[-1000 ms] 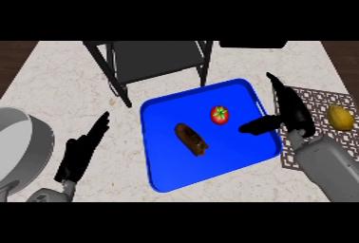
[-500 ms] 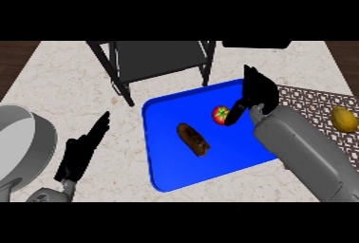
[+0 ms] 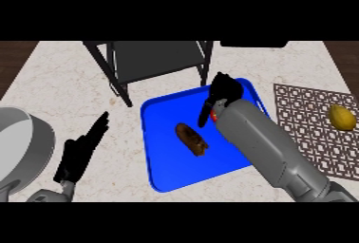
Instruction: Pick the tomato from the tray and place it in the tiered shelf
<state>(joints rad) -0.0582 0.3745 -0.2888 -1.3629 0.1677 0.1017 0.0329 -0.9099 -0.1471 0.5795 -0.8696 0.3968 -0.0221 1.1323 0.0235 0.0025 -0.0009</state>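
Two hands show above the bench (image 3: 63, 85), and the blue tray (image 3: 165, 166) serves as the landmark. The right hand (image 3: 223, 92) hangs over the tray's far right corner, its grey forearm running across the tray's right half from the near right. Its fingers (image 3: 204, 114) are bunched and point downward; whether they are curled round anything I cannot tell, since the hand covers that spot. Only a small red patch of the tomato is visible, just under the fingers; the hand and forearm hide the part of the tray under them. A brown oblong food item (image 3: 193, 139) lies near the tray's middle, just left of the forearm. The tiered shelf (image 3: 151, 59), a dark frame, stands just beyond the tray's far edge, slightly left. Right of the tray lies a patterned mat (image 3: 308, 114) with a yellow lemon (image 3: 341, 116) on it. The left hand (image 3: 80, 152) rests left of the tray, fingers straight. Further left sits a grey round vessel (image 3: 21, 142).
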